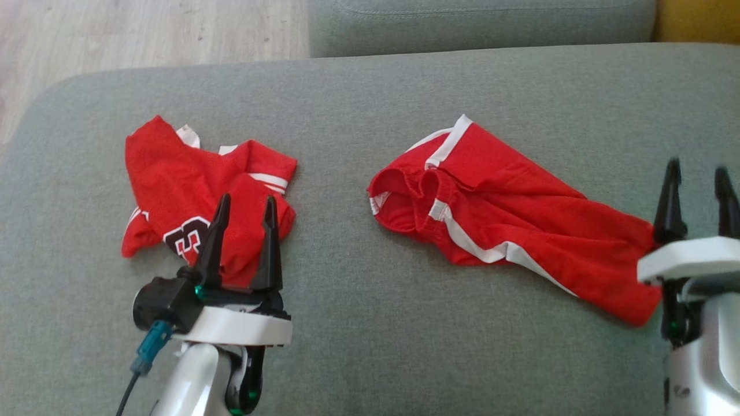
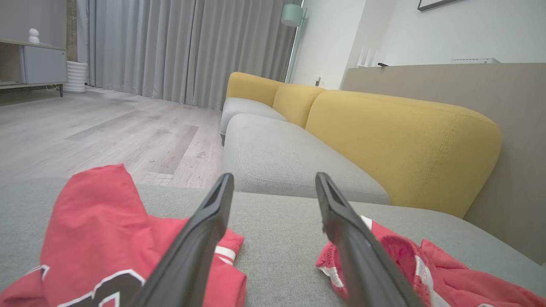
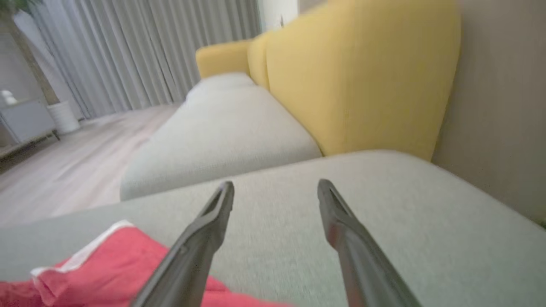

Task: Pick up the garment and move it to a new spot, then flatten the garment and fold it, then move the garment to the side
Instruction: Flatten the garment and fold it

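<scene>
Two red garments lie on the grey cushion (image 1: 370,92). Red shorts with white stripes (image 1: 509,214) are spread loosely at the right, and a crumpled red jersey with a dark numeral (image 1: 185,190) lies at the left. My left gripper (image 1: 247,202) is open, hovering over the jersey's near edge with nothing between its fingers. My right gripper (image 1: 696,169) is open just beyond the shorts' right end, also holding nothing. The left wrist view has the left gripper (image 2: 273,179) between jersey (image 2: 94,230) and shorts (image 2: 443,277). In the right wrist view the right gripper (image 3: 275,185) has the shorts (image 3: 106,264) at lower left.
A second grey seat cushion (image 2: 281,153) with yellow backrests (image 2: 401,136) runs away behind this one. Wooden floor (image 1: 144,34) lies past the cushion's far left edge. Bare cushion shows between the two garments and in front of them.
</scene>
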`<state>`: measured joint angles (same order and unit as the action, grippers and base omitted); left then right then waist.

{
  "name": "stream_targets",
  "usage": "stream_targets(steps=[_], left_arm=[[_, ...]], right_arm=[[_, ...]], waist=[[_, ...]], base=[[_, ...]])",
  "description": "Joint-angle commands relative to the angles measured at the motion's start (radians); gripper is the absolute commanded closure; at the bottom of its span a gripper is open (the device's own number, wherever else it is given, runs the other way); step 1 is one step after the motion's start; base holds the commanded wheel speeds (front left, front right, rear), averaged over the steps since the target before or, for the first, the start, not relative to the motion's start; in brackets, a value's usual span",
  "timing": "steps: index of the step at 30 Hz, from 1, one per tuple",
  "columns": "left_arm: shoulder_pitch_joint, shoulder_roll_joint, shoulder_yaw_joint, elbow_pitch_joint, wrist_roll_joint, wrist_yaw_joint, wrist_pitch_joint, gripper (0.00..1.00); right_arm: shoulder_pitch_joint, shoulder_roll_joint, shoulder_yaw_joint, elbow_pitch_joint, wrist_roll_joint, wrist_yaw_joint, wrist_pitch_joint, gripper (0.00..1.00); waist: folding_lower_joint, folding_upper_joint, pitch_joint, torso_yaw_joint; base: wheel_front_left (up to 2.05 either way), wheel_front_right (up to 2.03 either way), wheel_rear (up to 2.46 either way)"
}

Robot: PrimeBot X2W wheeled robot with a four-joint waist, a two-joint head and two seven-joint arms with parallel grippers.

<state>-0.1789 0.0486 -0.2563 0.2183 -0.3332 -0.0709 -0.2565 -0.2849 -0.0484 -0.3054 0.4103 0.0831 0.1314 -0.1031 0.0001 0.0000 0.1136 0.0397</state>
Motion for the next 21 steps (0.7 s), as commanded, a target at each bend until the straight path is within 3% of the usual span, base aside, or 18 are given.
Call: stream_targets(steps=[1, 9, 21], left_arm=[[-0.042, 0.002, 0.028, -0.03, 0.009, 0.0, -0.005, 0.0], [-0.041, 0.002, 0.004, -0.034, -0.013, 0.008, -0.005, 0.0], [-0.021, 0.002, -0.032, -0.004, -0.009, 0.034, -0.005, 0.0]], right_arm=[[-0.048, -0.002, 0.047, -0.062, -0.009, -0.001, -0.042, 0.0], [0.045, -0.002, 0.226, -0.277, -0.017, -0.001, -0.155, 0.0], [0.272, -0.002, 0.298, -0.351, 0.02, -0.001, -0.158, 0.0]], waist=[[-0.0001, 0.0, -0.003, -0.006], [-0.0001, 0.0, -0.041, -0.021], [-0.0001, 0.0, -0.063, -0.024]], base=[[0.0, 0.0, 0.0], [0.0, 0.0, 0.0], [0.0, 0.0, 0.0]])
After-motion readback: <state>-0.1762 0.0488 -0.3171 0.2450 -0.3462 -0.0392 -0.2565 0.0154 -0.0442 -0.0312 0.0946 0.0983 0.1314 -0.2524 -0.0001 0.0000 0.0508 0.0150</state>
